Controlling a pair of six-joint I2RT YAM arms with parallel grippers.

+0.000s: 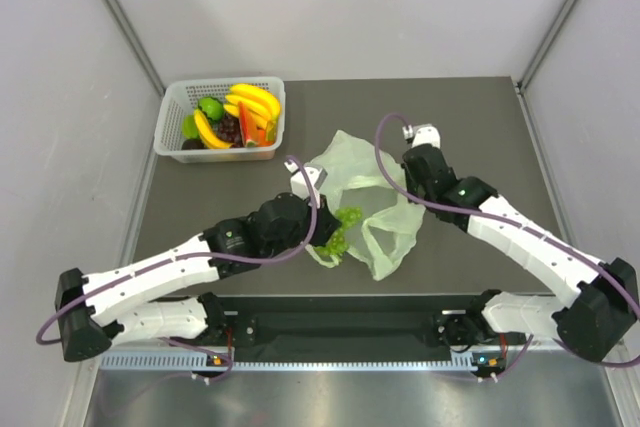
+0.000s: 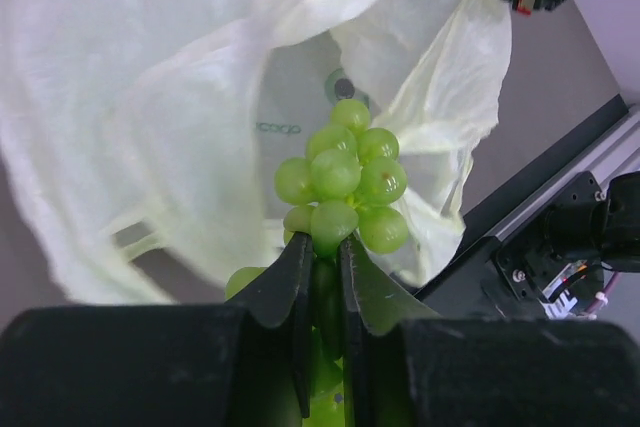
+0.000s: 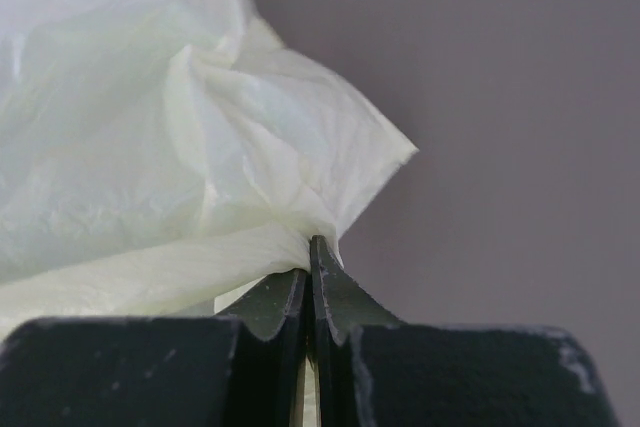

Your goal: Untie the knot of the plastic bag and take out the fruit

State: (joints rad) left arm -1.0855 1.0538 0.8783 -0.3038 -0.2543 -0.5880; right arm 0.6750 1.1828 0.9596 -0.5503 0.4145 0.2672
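Top external view: thin pale-green plastic bag (image 1: pixel 392 237) lies open, left pincer (image 2: pixel 322 242) gripping small green grape bunch (image 2: pixel 340 182) (right pincer (image 3: pixel 310 247) clamps bag's edge).

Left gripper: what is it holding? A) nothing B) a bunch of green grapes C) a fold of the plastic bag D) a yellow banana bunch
B: the left wrist view shows the left gripper clamped on the green grape bunch, in front of the open mouth of the plastic bag.
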